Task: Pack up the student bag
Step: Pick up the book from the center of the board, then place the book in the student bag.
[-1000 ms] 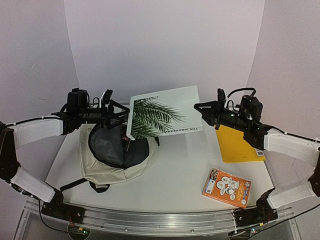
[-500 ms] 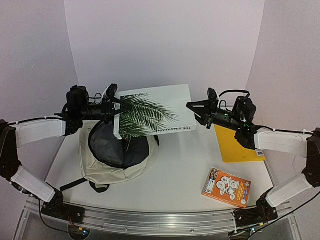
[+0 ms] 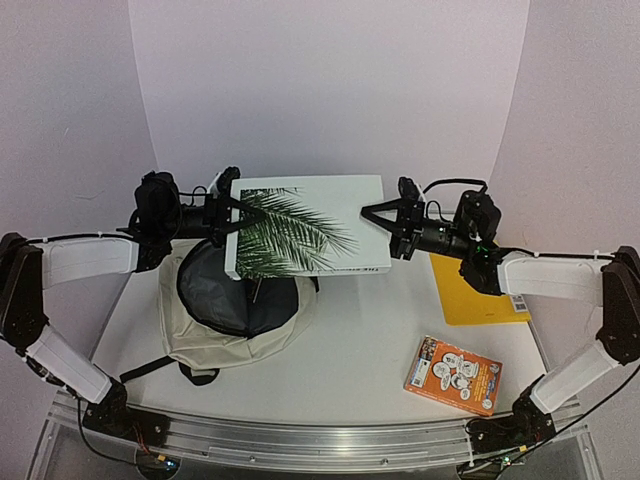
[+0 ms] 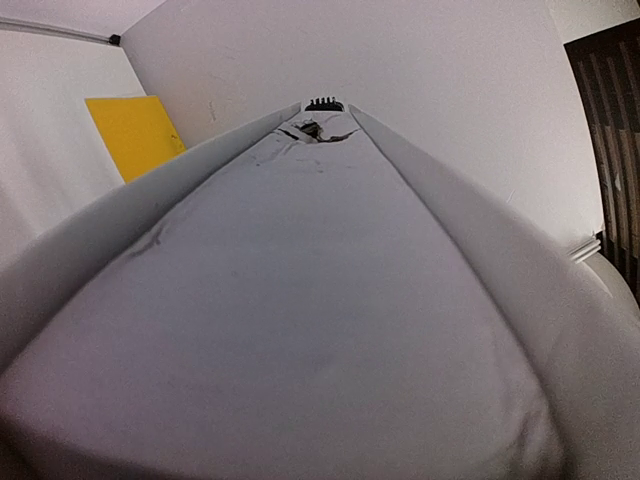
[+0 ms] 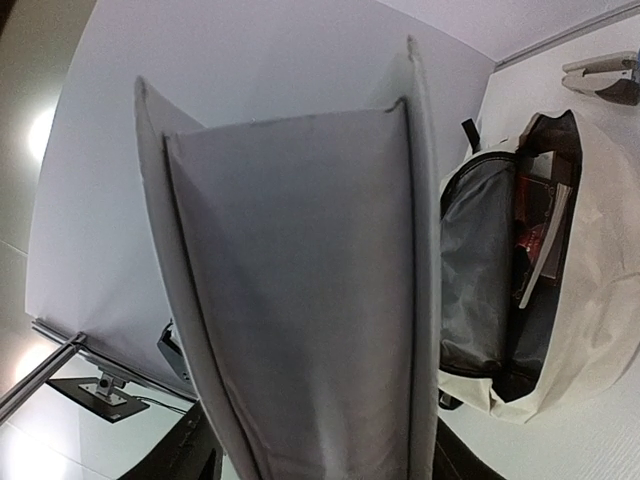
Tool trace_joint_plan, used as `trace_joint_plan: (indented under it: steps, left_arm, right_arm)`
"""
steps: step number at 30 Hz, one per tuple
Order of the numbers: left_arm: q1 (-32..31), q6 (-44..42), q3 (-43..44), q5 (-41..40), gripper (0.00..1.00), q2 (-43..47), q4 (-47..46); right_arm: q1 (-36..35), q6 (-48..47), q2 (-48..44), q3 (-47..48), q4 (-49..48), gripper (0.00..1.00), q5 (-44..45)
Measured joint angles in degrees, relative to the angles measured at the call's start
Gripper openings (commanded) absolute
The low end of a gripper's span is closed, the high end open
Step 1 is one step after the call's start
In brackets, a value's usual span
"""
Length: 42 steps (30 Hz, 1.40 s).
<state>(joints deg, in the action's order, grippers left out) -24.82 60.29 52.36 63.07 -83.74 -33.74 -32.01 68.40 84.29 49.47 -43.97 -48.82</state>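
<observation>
top view: palm book (image 3: pixel 305 228) is up in the air, cover facing the camera, spanning between my two grippers. my left gripper (image 3: pixel 228 212) is narrowed onto the book's left edge and grips it. my right gripper (image 3: pixel 383 230) sits at the right edge with its fingers spread wider than the book. can't tell if a pad touches.

student bag (image 3: pixel 215 350) lies on the table (image 3: pixel 350 350) left of centre. its mouth is open and the dark lining shows. it sits under the book's left half, below my left gripper.

left wrist: just the book's pale page edge (image 4: pixel 300 300) between its two covers, filling the frame. my own fingers aren't visible there. a black bit of the right gripper shows at the far end.

right wrist: the same book end-on. beside it is the bag's open mouth (image 5: pixel 480 290), with a couple of books (image 5: pixel 540 250) inside that the top view barely shows.

around: yellow folder (image 3: pixel 470 295) lies flat on the table, partly hidden under my right arm. orange book (image 3: pixel 453 375) is front right, well apart from the bag. the palm book blocks the top view of the bag's far rim.
</observation>
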Motion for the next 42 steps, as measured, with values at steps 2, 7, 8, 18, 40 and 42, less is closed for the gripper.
trace_joint_plan:
  steps: [2, 7, 8, 18, 40, 42]
  left_arm:
    - [0.0, 0.4, 0.0, 0.4, 0.37, -0.3, -0.1]
    - [0.0, 1.3, 0.0, 1.1, 0.39, -0.6, -0.4]
    - [0.0, 1.3, 0.0, 1.2, 0.42, -0.6, -0.4]
    - [0.0, -9.8, 0.7, -8.6, 0.89, 3.0, 17.9]
    - [20.0, -16.3, -15.1, -39.8, 0.84, 22.4, 58.2]
    - [20.1, -15.8, -16.5, -39.6, 0.72, 22.3, 57.5]
  right_arm:
    - [-0.5, -0.1, 0.5, 0.4, 0.0, 0.61, -0.6]
    - [-2.1, -1.0, 2.5, 2.3, -0.1, 0.47, -2.0]
    - [-2.3, -1.2, 2.7, 2.4, -0.2, 0.44, -2.1]
    - [-2.8, -2.4, 2.9, 2.3, 1.1, 0.33, 0.3]
    - [-2.8, -5.4, 5.7, 2.3, 3.2, 0.31, 7.2]
    - [-2.8, -5.8, 5.7, 2.3, 3.6, 0.31, 7.4]
